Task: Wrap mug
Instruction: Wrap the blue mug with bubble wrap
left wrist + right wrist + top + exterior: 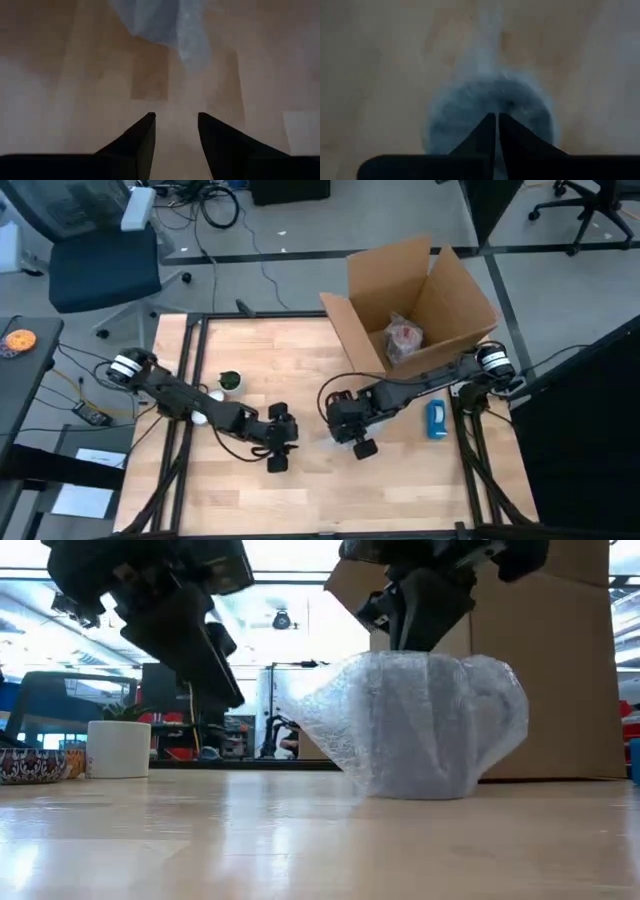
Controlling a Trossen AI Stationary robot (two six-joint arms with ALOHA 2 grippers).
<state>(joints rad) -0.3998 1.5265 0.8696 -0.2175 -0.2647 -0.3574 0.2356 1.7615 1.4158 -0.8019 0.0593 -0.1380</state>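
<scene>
The mug (425, 735) stands upright on the wooden table, covered in clear bubble wrap (330, 720). A loose flap of the wrap trails from the mug toward the left gripper. My right gripper (412, 640) hangs straight over the mug's mouth (490, 107), fingers shut and pointing down. My left gripper (176, 122) is open above bare table beside the mug, and the flap's end (165, 22) lies ahead of its fingers. In the high view the two grippers (278, 442) (352, 430) face each other at mid-table. My right gripper comes from above, pointing down, with its shut fingertips (492, 125) at the wrap over the mug's mouth (470, 107). I cannot tell whether a layer of wrap is caught between them. The mug rests with its base on the table.
An open cardboard box (420, 295) with a wrapped item (403, 338) inside stands at the far right. A blue object (436, 418) lies near the right edge. A white cup (118, 748), a patterned bowl (30, 765) and a green-topped item (230, 380) sit on the left.
</scene>
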